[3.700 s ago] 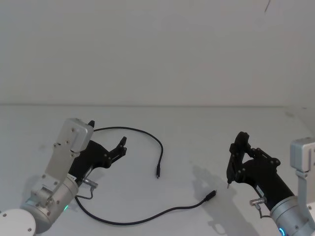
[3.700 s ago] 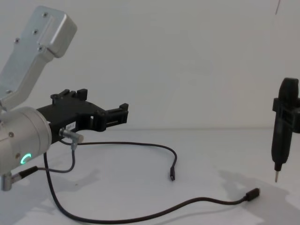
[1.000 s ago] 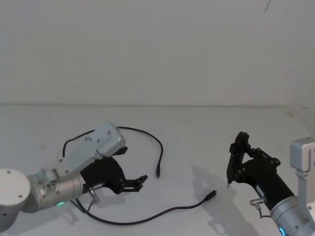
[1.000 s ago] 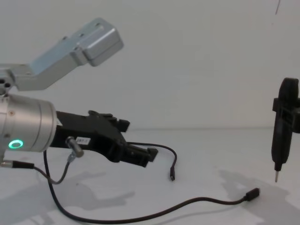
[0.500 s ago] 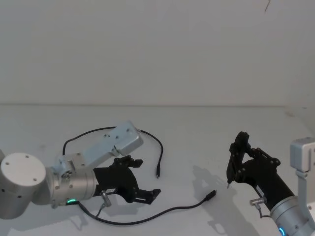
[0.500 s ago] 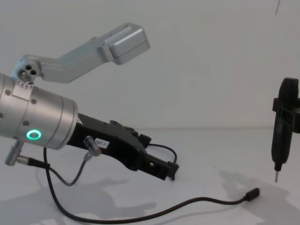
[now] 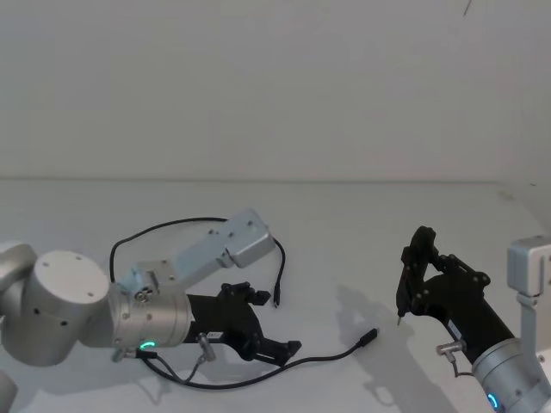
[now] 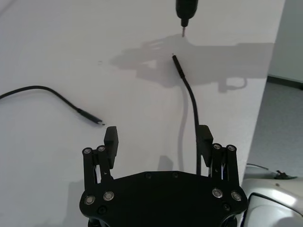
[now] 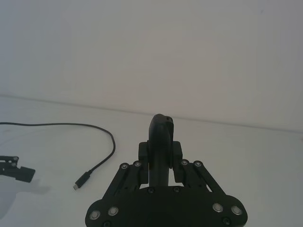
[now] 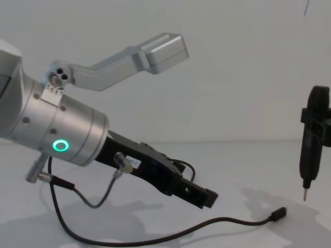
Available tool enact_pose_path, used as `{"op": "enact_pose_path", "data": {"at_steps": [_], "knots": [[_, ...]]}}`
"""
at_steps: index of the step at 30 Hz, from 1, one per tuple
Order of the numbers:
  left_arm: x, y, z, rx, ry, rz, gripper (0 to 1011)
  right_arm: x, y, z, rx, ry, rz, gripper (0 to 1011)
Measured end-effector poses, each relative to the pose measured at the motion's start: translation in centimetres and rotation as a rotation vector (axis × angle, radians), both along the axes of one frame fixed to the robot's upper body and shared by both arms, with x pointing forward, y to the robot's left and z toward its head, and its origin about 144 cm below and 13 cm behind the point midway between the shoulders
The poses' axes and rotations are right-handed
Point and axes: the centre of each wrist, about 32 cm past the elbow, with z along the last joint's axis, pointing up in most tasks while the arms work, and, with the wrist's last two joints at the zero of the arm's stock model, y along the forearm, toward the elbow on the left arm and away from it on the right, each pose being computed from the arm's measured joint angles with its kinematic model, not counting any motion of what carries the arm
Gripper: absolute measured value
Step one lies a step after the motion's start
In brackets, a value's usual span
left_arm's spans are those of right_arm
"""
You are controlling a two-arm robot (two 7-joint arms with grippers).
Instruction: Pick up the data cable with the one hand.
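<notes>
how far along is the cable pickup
Done: the left pincer is low over the table, jaws open, with the cable running close by one finger. In hand: nothing yet; the cable lies flat. Left: close on the cable and lift. The right pincer is parked at the right, clamped on a tool.

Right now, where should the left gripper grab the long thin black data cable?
Probably the straight stretch of the black data cable behind the plug nearer the right gripper, which holds a black pen-like tool. Come from above, jaws across it: it lies flat on the white table, close beside one finger of the open left gripper, so centre first.
</notes>
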Motion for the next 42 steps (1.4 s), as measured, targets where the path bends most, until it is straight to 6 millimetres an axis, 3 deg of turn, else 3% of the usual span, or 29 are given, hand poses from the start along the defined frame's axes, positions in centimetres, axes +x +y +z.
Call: {"op": "enact_pose_path", "data": {"at_steps": [27, 33, 42], "knots": [[1.3, -3.2, -0.7, 0.047, 0.116, -0.031, 1001, 0.0, 0.0, 0.0, 0.0, 0.0, 0.0, 279], [1.5, -3.6, -0.9, 0.063, 0.127, -0.033, 910, 0.0, 0.0, 0.0, 0.0, 0.0, 0.0, 279], [1.6, -3.9, -1.0, 0.073, 0.133, -0.035, 628, 0.0, 0.0, 0.0, 0.0, 0.0, 0.0, 279]]}}
